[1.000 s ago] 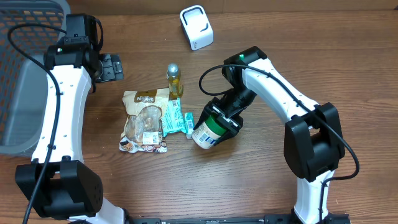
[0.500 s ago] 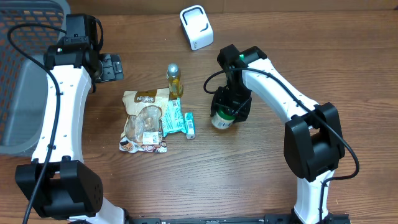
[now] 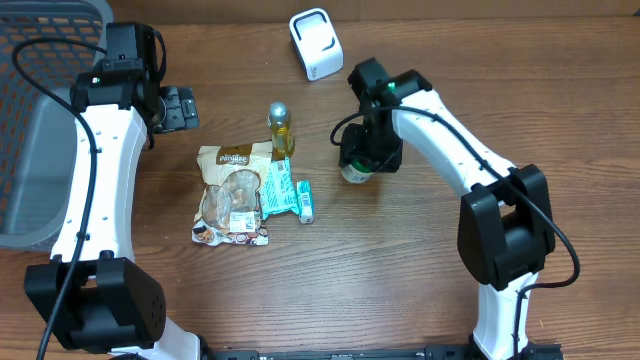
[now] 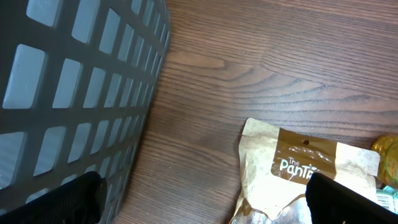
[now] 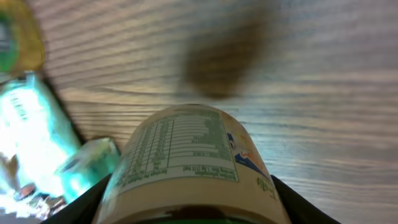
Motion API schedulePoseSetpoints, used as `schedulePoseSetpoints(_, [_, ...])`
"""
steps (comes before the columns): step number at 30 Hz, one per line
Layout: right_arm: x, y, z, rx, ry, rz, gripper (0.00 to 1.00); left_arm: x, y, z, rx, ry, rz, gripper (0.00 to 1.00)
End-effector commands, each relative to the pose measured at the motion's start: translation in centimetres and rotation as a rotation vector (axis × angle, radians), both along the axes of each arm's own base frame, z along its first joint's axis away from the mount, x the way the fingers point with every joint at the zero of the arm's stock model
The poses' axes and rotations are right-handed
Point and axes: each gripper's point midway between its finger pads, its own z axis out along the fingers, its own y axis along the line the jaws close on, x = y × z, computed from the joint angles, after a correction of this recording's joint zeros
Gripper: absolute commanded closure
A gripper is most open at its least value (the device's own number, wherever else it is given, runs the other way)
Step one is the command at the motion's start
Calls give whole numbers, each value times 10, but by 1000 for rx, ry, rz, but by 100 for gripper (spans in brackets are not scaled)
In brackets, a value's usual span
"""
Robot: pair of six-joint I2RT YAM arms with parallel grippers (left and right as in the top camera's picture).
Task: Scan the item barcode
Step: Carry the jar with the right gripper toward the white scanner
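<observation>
On brown wood table (image 3: pixel 400 270), right gripper (image 3: pixel 366 158) gripping jar (image 3: pixel 356 172), left gripper (image 3: pixel 178 107) wide.

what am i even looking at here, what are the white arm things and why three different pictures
The white things are two robot arms at a wooden table, each ending in two fingers. One picture looks down from above the table; the other two come from small cameras on each arm's wrist.

The right gripper has its fingers closed on a jar with a printed label, lifted off the table; its wrist camera sees the label up close. The left gripper is open and holds nothing, near a grey basket.

On the table lie a snack bag, a teal packet, a small bottle of yellow liquid and a white barcode scanner at the far edge.
</observation>
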Motion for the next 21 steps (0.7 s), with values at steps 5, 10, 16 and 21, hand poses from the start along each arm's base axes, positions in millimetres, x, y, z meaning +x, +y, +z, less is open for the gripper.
schedulePoseSetpoints(5, [25,6,92,104,-139,96,74,3,4,13,7,-32,-3,1])
schedulePoseSetpoints(10, [27,8,127,118,-207,164,73,3,4,13,7,-32,-3,0])
schedulePoseSetpoints(16, [59,15,135,130,-349,173,74,3,4,13,7,-32,-3,0])
schedulePoseSetpoints(21, [93,30,154,183,-514,172,75,3,4,13,7,-32,-3,0])
